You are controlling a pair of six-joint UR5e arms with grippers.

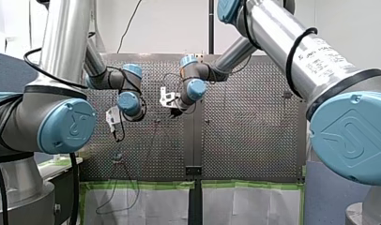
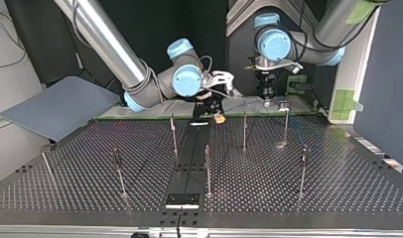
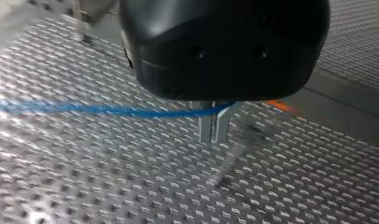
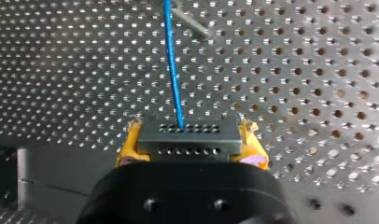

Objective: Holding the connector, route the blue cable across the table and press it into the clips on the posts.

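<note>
My right gripper point(image 4: 191, 143) is clenched on a dark grey rectangular connector point(image 4: 187, 130) with two rows of small holes, which sits crosswise between its yellow pads point(image 4: 129, 148). A thin blue cable point(image 4: 173, 70) leaves the connector's face and runs straight ahead, high over the perforated metal table point(image 4: 318, 70). My left gripper point(image 3: 214, 137), black with narrow metal fingers, is closed around the same cable well above the tabletop. In the top view, both grippers hang near the table's far edge, beyond the slim metal posts point(image 2: 208, 168).
</note>
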